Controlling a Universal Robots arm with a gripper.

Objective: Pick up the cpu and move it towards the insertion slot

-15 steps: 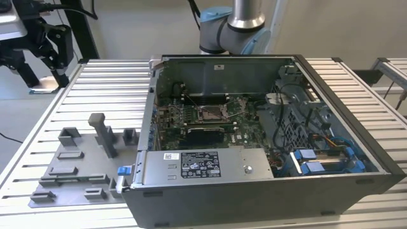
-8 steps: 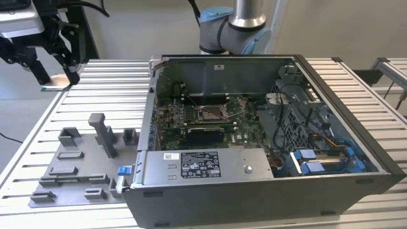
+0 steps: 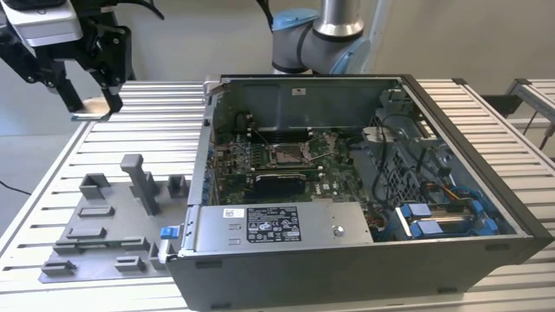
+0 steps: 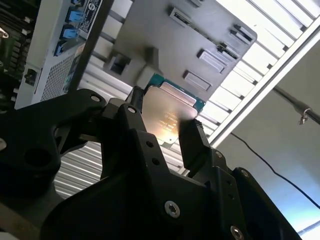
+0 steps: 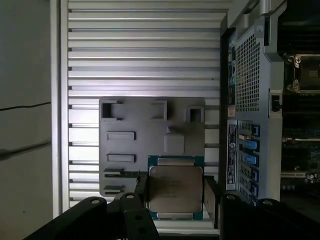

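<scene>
Arm (image 3: 338, 19), upper centre of the exterior view: silver-grey tubular link, grey joint housings, light-blue end caps. A black cable (image 3: 264, 12) runs beside it. Gripper (image 3: 92, 107), upper left: black jointed fingers (image 3: 111, 78) below a white-and-grey housing (image 3: 43, 23). In both wrist views the gripper (image 4: 165, 120) (image 5: 175, 192) presents matt black linkage bars with round pivot bosses and silver socket-head screws (image 4: 172, 208).

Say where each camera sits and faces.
Exterior view: off the arm, looking down into the computer case; gripper at the exterior view's left.
First wrist view: on the arm, facing down onto the fixture plate past the fingers.
Second wrist view: on the arm, slanted across that plate.
Both wrist views share the gripped cpu.
</scene>
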